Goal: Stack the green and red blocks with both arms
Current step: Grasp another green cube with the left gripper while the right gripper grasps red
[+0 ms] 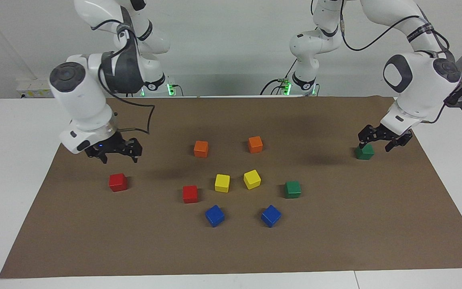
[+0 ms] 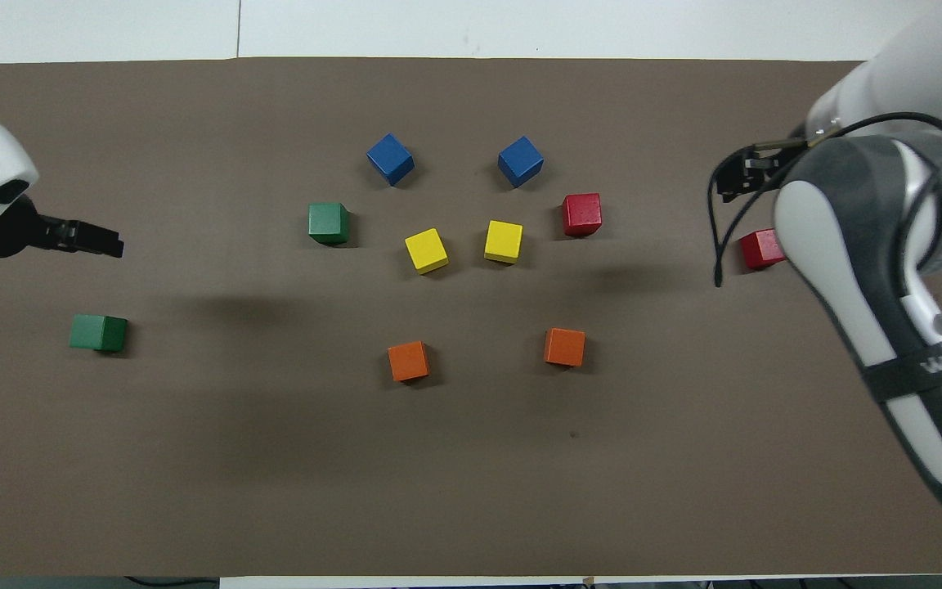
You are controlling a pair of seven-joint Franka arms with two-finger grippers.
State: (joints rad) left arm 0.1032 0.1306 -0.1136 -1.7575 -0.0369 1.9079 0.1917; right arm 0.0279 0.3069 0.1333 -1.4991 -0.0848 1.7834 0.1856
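Both grippers [image 1: 380, 139] [image 1: 114, 151] raised, fingers spread

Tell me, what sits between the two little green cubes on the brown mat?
Nothing: in the overhead view only bare brown mat lies between the small dark-green cube at the left arm's end and the dark-green cube beside the yellow cubes.

I see cluster of blocks [image 1: 222, 183] mid-bench; lone block [image 1: 118, 182] toward right arm's end, another [image 1: 364, 152] toward left arm's.
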